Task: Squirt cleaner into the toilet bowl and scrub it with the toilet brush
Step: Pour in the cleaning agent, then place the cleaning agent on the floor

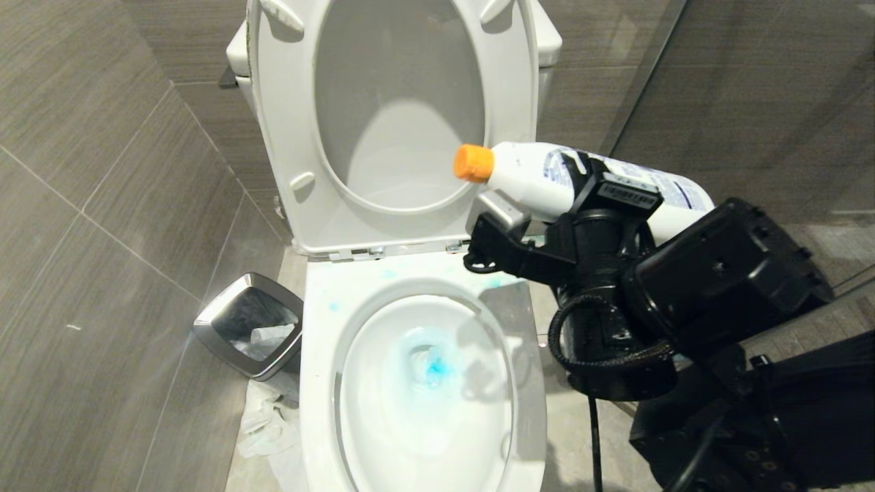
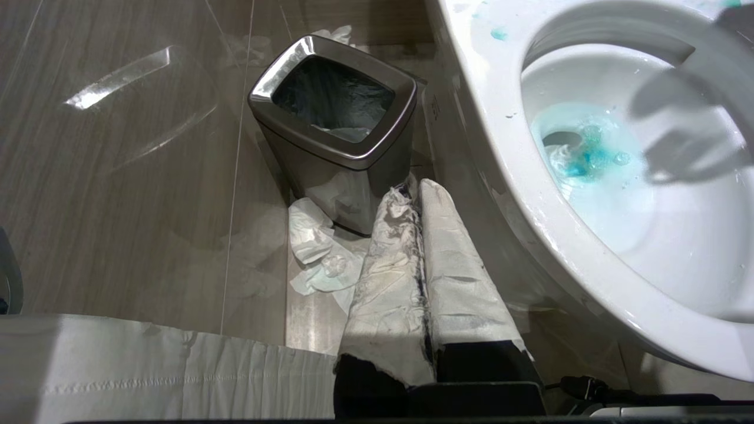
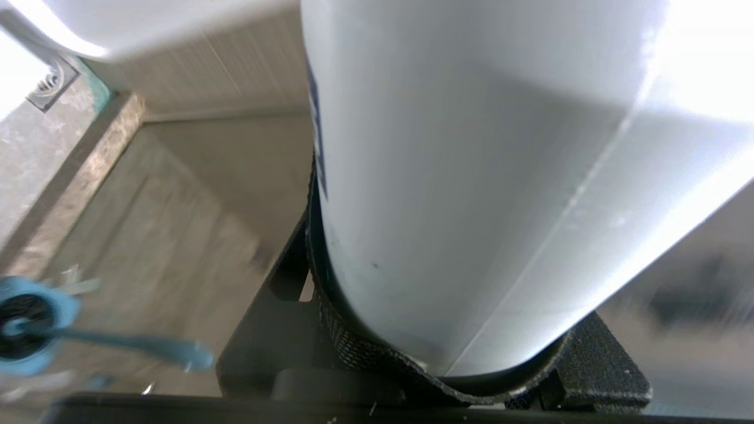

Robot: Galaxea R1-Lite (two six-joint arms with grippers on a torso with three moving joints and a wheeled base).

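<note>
Above toilet bowl (image 1: 321, 355): cleaner (image 1: 547, 179), gripped

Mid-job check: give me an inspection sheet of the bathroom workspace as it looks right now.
Surface: grey tiled floor, crumpled paper lying beside the bin.
Job's things: cleaner bottle held roughly level, orange cap on; toilet bowl with lid up, blue liquid pooled at the drain, blue spots on the rim; toilet brush standing in its holder on the floor.
Clutter: steel-rimmed bin left of the toilet.
Grippers: right pincer clamped on the bottle; left pincer shut, paper-wrapped, low beside the bowl.
Cables: black cable hanging under the right wrist.
Surroundings: grey tiled walls.
</note>
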